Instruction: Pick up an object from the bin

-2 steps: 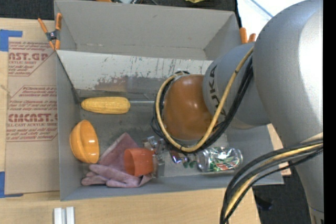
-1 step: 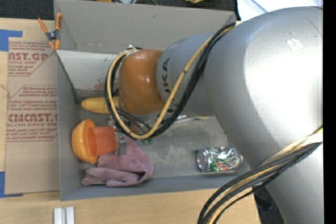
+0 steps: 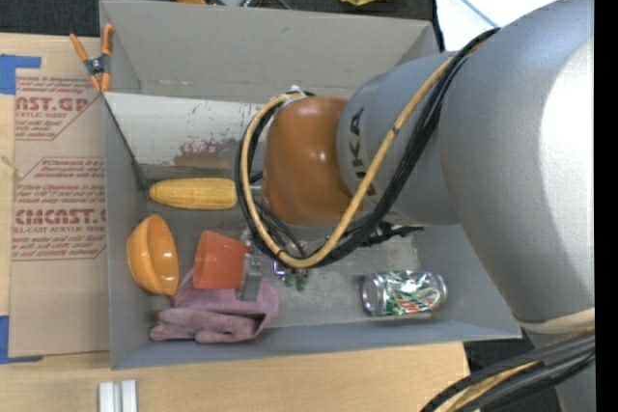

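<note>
My gripper (image 3: 255,281) pokes out from under the arm's wrist, low in the left half of the bin. It sits right at the right edge of an orange-red cup (image 3: 220,261) and just above a crumpled mauve cloth (image 3: 214,317) that lies along the front wall. Most of the gripper is hidden by the wrist, and I see nothing held in it. A yellow corn cob (image 3: 193,194) lies a little further back, to the left.
An orange bowl (image 3: 154,254) rests on its side against the left wall. A crushed green-and-silver can (image 3: 404,293) lies near the front right corner. The arm covers the bin's middle and right.
</note>
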You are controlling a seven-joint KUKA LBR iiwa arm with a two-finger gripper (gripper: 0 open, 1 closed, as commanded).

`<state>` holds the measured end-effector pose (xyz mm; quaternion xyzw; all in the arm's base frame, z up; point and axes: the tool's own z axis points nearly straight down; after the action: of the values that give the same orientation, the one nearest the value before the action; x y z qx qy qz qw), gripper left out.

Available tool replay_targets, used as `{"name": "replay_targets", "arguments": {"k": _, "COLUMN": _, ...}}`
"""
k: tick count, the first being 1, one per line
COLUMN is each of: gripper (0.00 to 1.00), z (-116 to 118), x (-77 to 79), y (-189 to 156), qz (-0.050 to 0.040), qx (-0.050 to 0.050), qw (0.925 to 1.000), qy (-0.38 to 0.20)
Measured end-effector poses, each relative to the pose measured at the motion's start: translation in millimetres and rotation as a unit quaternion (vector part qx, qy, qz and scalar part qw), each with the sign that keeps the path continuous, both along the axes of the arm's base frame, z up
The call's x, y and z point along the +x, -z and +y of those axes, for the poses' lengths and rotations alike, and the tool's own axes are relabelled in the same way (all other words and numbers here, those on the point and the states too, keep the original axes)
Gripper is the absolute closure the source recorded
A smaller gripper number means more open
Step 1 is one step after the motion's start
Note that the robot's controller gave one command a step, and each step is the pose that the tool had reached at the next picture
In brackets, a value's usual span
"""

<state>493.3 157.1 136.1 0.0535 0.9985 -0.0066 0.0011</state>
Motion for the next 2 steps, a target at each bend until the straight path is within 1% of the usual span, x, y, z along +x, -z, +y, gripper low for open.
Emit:
{"name": "replay_targets", "arguments": {"k": 1, "gripper": 1.00, "z": 72.9, "x": 50.0, "y": 60.9, "qz": -0.0009, "qx": -0.017, "qw": 0.9823, "qy": -0.187}}
{"name": "replay_targets", "arguments": {"k": 2, "gripper": 1.00, "z": 69.3, "x": 48.3, "y": 62.1, "qz": 0.0003, "qx": -0.016, "qw": 0.9832, "qy": -0.182}}
